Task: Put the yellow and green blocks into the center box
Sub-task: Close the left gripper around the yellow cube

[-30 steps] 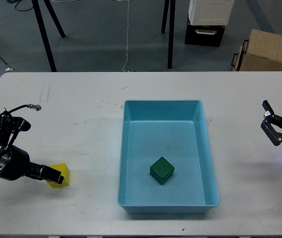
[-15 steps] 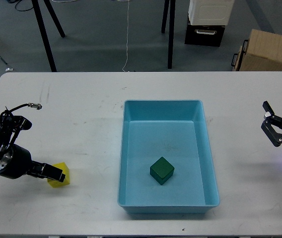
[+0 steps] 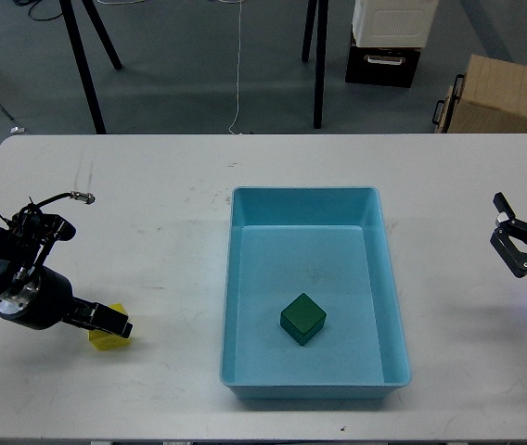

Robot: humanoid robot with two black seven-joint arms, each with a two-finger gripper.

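The yellow block (image 3: 106, 339) lies on the white table at the left, partly hidden by my left gripper (image 3: 118, 325), whose dark fingers reach over its top. I cannot tell whether the fingers clasp it. The dark green block (image 3: 302, 318) sits inside the light-blue tray (image 3: 304, 197), slightly below its middle. My right gripper (image 3: 510, 237) hovers at the table's right edge, far from the tray, with its two fingers spread and nothing between them.
The white table (image 3: 152, 204) carries only the tray and the yellow block. Beyond its far edge stand black tripod legs (image 3: 83, 65), a white-and-black crate (image 3: 389, 37) and a tan cardboard box (image 3: 500, 93).
My left arm has shifted right, so its fingers now cover more of the yellow block. The block has barely moved. The right gripper has moved slightly and the green block is unchanged.
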